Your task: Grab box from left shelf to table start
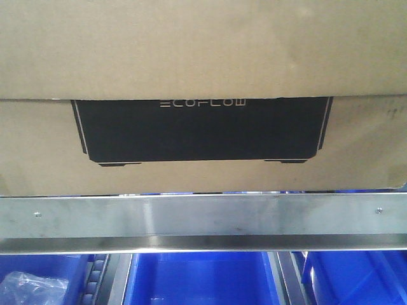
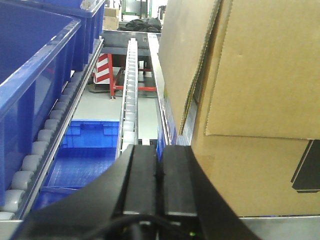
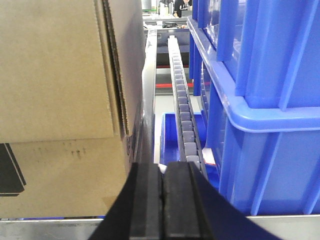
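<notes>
On the shelf ahead (image 1: 203,216), the box (image 1: 203,57) sits just inward of the left gripper (image 2: 157,190) and right gripper (image 3: 162,200), whose fingers (image 2: 142,185) are pressed together and empty, likely flanking it to squeeze-lift.

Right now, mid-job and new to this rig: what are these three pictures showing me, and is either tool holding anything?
This is a two-armed robot with one camera facing forward and one on each wrist. The front view looks straight at the shelf. There the box, brown with a black ECOFLOW panel, sits above the shelf rail, and blue bins stand below.

The left wrist view looks along the left tool. Its black fingers are pressed together and hold nothing. The box is close on its right and a roller track runs ahead.

The right wrist view mirrors this. The right tool is shut and empty, with the box on its left and a blue bin on its right.

So one tool sits at each side of the box, and neither is closed on it.
</notes>
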Controlling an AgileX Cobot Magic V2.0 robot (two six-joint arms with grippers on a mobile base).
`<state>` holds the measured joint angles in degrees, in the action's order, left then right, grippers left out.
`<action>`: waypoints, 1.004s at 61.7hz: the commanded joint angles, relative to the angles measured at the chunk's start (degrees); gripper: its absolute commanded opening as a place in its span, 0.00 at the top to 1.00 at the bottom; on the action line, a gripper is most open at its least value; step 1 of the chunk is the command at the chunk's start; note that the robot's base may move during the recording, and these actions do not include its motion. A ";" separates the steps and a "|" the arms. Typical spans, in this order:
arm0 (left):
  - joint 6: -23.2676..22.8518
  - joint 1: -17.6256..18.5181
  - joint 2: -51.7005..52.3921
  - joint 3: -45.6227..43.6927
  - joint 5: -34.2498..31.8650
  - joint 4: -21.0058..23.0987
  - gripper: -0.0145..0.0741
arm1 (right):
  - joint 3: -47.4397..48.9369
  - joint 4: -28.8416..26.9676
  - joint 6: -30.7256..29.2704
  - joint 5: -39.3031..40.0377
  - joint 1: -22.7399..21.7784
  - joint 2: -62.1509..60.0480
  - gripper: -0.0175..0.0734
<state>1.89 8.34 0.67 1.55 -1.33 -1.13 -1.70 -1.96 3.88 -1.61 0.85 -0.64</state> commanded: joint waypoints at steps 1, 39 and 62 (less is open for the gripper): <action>-0.08 -0.03 0.76 1.56 -5.04 0.35 0.88 | 0.10 0.59 -0.23 5.03 -0.04 -0.18 0.79; -0.08 -0.03 0.46 -6.65 3.27 -2.58 0.88 | 0.10 0.59 -0.23 5.03 -0.04 -0.18 0.79; -0.08 -0.03 -7.80 -28.68 24.84 -2.83 0.88 | 0.10 0.59 -0.23 5.03 -0.04 -0.18 0.79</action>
<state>1.89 8.34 -3.26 -21.89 24.16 -3.90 -1.70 -1.96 3.88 -1.61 0.85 -0.64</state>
